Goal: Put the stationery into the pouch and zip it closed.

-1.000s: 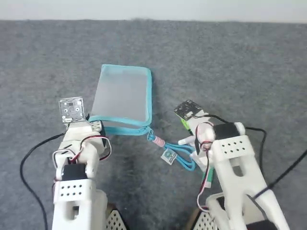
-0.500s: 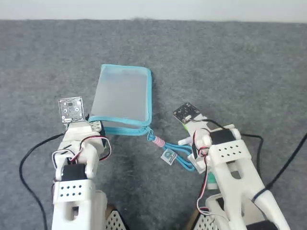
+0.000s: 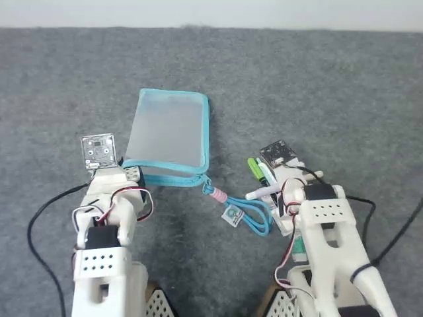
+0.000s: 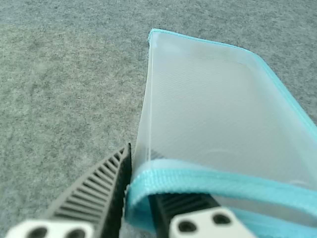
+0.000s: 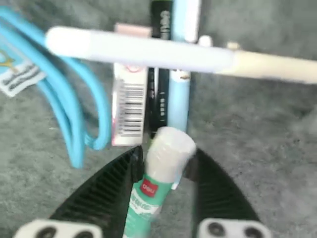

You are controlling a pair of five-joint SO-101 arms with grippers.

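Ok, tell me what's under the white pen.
Under the white pen lie a barcoded pink item, a black pen and a light blue pen; their crossed-over parts are hidden.

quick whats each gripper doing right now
Left gripper: shut on the pouch, at its edge.
Right gripper: open, jaws either side of the glue stick.

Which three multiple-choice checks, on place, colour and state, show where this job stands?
1. Where is the stationery? A in the pouch; B on the table beside it; C on top of it.
2. The pouch's trim is: A light blue; B red; C yellow.
3. The left tool is: A open above the table; B holding a pen; C shut on the pouch's edge.
Key: B, it lies outside the pouch; A, the zip border is light blue; C, its fingers pinch that border.
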